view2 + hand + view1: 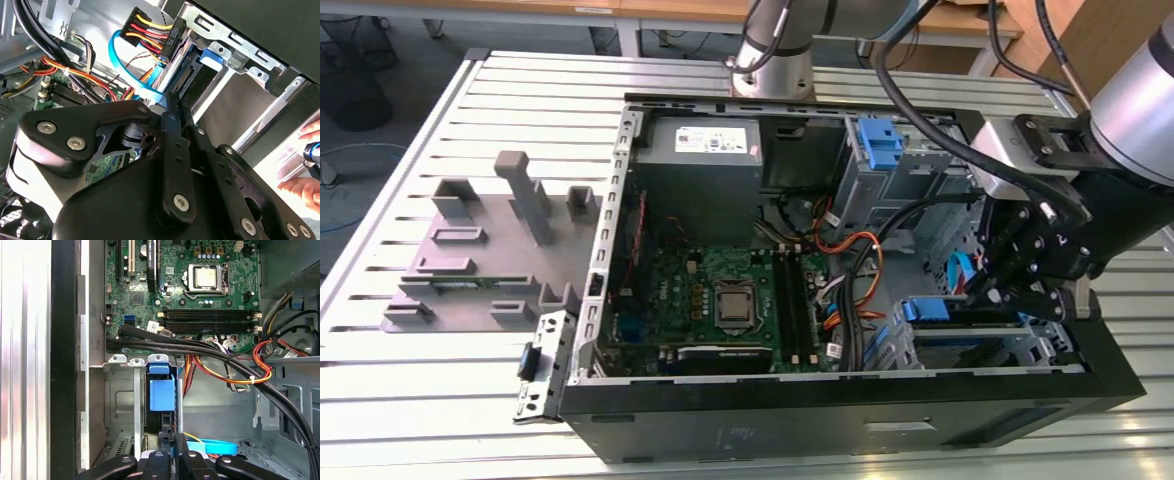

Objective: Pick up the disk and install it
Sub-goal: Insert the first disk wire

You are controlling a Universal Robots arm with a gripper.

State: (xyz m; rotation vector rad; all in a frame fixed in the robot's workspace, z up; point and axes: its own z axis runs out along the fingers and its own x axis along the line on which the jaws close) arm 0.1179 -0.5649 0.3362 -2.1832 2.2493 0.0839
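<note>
The disk (937,311) sits in the lower drive bay of the open computer case (854,420), its blue carrier bracket showing. In the first wrist view the carrier's blue tab (161,390) stands in the bay slot, with the disk on edge below it. My gripper (983,298) reaches down into the bay from the exterior view's right. In the second wrist view its fingers (170,117) lie close together, and the gripper (175,99) has its tips at the disk's connector end (189,76). Nothing shows between the fingers.
A fixed blue bracket (881,140) and the grey power supply (704,146) are at the case's far side. The motherboard (200,285) and black and orange cables (215,357) lie beside the bay. A blue flat cable (215,446) runs close by. A person's hand (302,187) rests outside the case.
</note>
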